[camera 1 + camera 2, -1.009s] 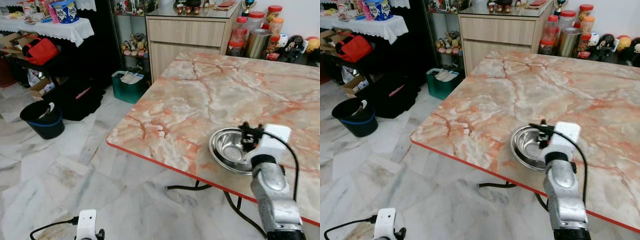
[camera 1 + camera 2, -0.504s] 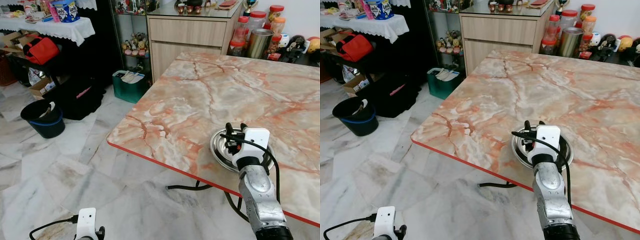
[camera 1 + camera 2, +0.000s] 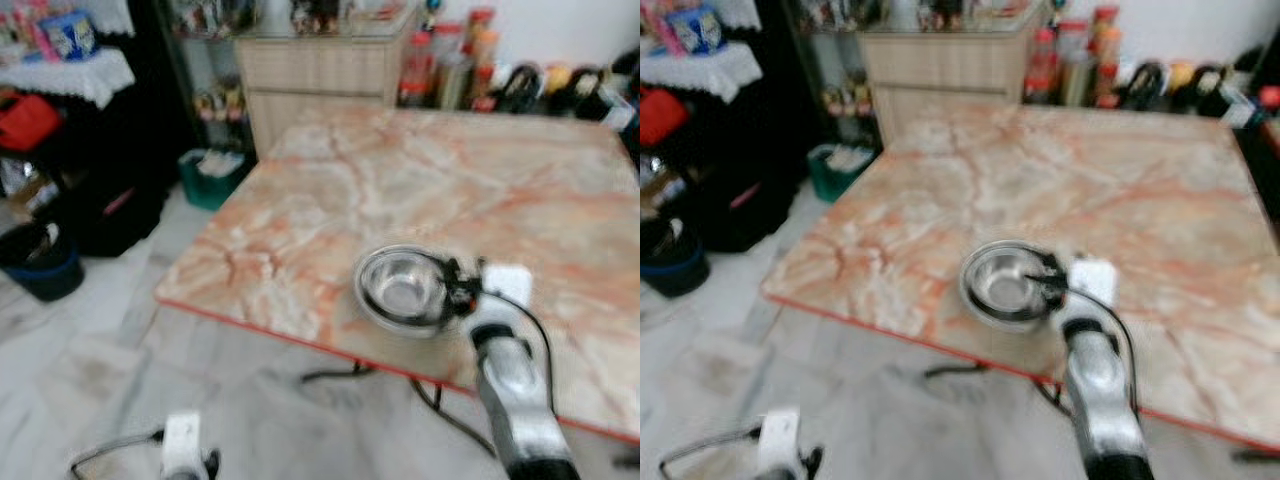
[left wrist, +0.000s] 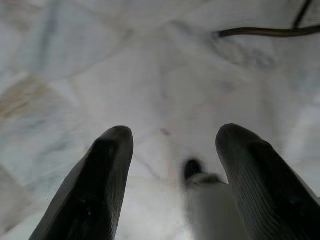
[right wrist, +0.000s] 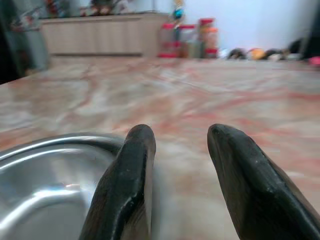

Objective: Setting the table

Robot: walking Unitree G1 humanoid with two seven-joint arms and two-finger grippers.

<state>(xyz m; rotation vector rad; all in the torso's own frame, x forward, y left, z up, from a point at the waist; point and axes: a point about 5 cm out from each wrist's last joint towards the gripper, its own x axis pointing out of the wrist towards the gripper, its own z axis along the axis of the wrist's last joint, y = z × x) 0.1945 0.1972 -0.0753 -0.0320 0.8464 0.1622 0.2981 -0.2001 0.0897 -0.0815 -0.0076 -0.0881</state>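
Sitting near the front edge of the marble-patterned bench [image 3: 420, 170], the steel bowl [image 3: 402, 290] rests upright, hollow side up. Head views blurred.

Right gripper [image 3: 462, 291] at the bowl's rim, on the side nearer the robot's right. Fingers spread apart, nothing between them; in the right wrist view one black finger [image 5: 127, 185] lies just beside or against the rim of the bowl [image 5: 45, 175], the other finger [image 5: 240, 185] over bare bench top [image 5: 210, 100]. Cannot tell whether that finger actually touches the metal. White wrist block and silver arm trail back from the gripper toward the camera, a black cable looping alongside.

Beyond the gripper, at the far edge of the bench: a row of jars [image 3: 450, 65] with red lids, a metal canister among them, small dark figurines further toward the robot's right. Details smeared.

Past the far left corner, a wooden cabinet [image 3: 320, 75]. Further left of the gripper, on the floor, a green box [image 3: 208, 172], a dark bucket [image 3: 38, 260], a red bag [image 3: 25, 118] on low shelving.

Left gripper [image 4: 172, 185] hangs low over pale marble floor tiles [image 4: 125, 65], fingers apart, empty. A dark bench leg stands on the floor beyond it.
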